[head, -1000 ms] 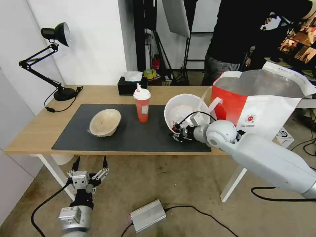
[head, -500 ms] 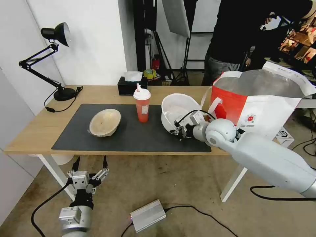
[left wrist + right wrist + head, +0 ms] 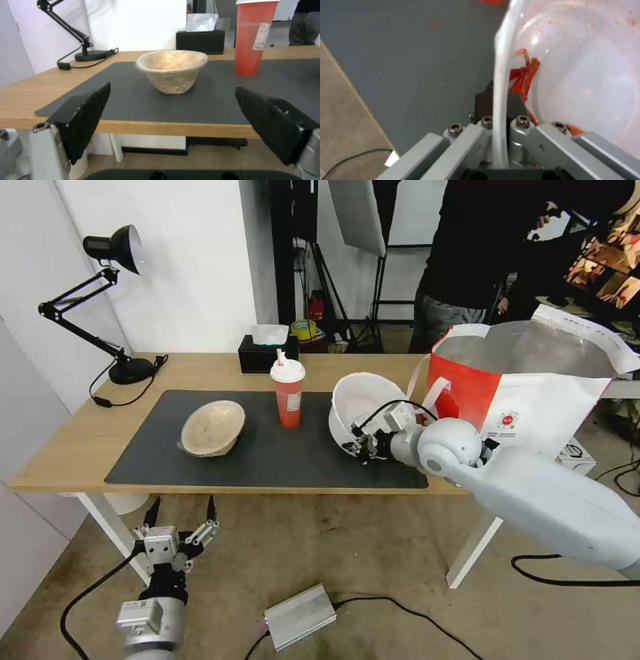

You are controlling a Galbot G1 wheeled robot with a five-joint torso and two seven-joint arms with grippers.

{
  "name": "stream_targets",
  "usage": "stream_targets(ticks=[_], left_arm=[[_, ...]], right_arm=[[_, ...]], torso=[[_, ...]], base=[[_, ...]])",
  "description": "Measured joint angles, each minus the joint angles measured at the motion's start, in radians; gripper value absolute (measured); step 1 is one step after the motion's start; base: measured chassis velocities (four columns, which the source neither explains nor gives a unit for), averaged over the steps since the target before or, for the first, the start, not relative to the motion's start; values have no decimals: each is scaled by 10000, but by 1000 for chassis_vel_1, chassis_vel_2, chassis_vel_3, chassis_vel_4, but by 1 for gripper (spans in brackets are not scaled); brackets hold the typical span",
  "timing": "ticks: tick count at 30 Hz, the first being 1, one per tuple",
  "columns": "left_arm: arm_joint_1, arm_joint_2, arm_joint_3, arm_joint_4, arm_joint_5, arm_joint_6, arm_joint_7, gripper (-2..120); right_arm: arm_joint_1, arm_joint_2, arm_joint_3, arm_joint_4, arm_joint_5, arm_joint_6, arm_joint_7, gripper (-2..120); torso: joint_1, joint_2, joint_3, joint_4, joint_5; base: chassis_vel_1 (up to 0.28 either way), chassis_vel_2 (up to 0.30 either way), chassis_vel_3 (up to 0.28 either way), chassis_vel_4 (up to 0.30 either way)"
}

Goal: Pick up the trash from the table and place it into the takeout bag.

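Note:
My right gripper (image 3: pixel 355 444) is shut on the rim of the large white bowl (image 3: pixel 363 403), which is tipped up on its side above the dark mat (image 3: pixel 267 460), close to the takeout bag (image 3: pixel 533 400). In the right wrist view the black fingers (image 3: pixel 481 100) pinch the white rim (image 3: pixel 501 75), with red food scraps (image 3: pixel 525 72) inside. The red cup (image 3: pixel 287 395) with white lid and straw stands at mid-mat. The beige bowl (image 3: pixel 212 428) sits on the mat's left part. My left gripper (image 3: pixel 181 513) is open in front of the table's front edge, facing the beige bowl (image 3: pixel 171 68).
A black tissue box (image 3: pixel 268 352) and a black desk lamp (image 3: pixel 123 370) stand along the table's back edge. A silver box (image 3: pixel 300 617) and cables lie on the floor. A person in dark clothes stands behind the bag.
The right gripper has lifted the white bowl a little off the mat and tilted it, its rim shifting slightly left. The left arm has not moved.

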Motion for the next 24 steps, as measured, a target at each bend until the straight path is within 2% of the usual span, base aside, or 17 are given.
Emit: stream_targets(ticks=[16, 24], left_arm=[[29, -51, 34, -74, 17, -9, 1, 100], [73, -110, 29, -67, 48, -151, 2, 100]], right_arm=[[1001, -370, -580, 1256, 232, -98, -31, 0], [1398, -236, -1009, 1161, 247, -124, -13, 0]], torso=[[0, 1, 0, 0, 0], [0, 1, 0, 0, 0]], base=[[0, 0, 0, 0], [0, 0, 0, 0]])
